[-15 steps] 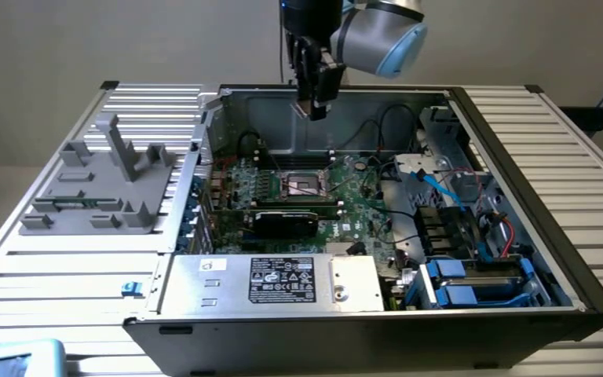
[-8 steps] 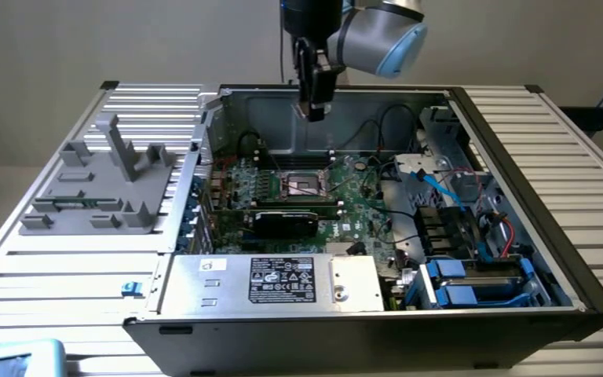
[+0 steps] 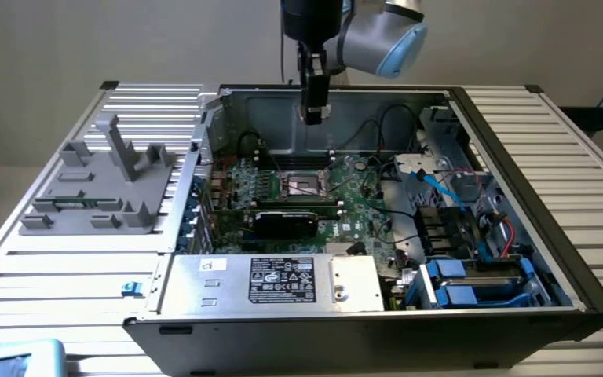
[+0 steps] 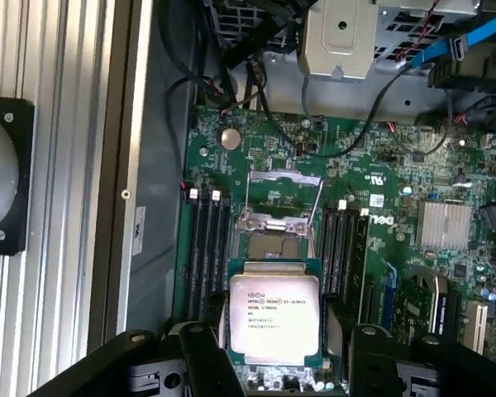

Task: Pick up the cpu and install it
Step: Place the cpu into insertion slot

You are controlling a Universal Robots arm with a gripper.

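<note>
exterior view: a ribbed metal table (image 3: 60, 271) before a plain beige wall carries the open computer case (image 3: 385, 339). the gripper (image 3: 313, 118) hangs above the case's motherboard (image 4: 380, 157), fingers (image 4: 205, 357) clamped on the cpu (image 4: 274, 318). its silver lid bears an intel mark; the power supply label (image 3: 280, 280) is unreadable.

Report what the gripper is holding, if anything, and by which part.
The small, flat, square cpu with a shiny silver metal top is held, clamped by two opposite side edges in the gripper.
</note>
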